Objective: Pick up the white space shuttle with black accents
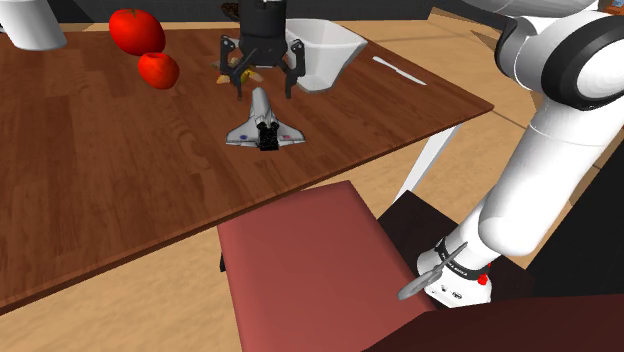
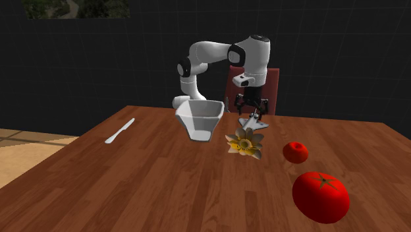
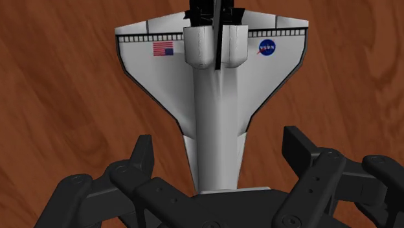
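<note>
White shuttle (image 1: 262, 125): lay flat on the wooden table (image 1: 100, 180), a little in from the edge by the stand, nose toward the far edge, near the bowl (image 1: 325, 55).
Gripper (image 3: 219, 152): hung over the nose.
Fingers (image 3: 139, 159): stood wide apart, one on each side of the fuselage, touching nothing.
Done: approach and line-up, as I judged it.
Left: descent, closing on the fuselage, lift. Shuttle was not yet held.

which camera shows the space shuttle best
The wrist view: the shuttle lies on the wooden table right beneath the open gripper, its flag and wing markings readable. The shoulder view shows it small, from its tail, below the gripper. In the second exterior view it is tiny, beyond a flower-shaped thing.
</note>
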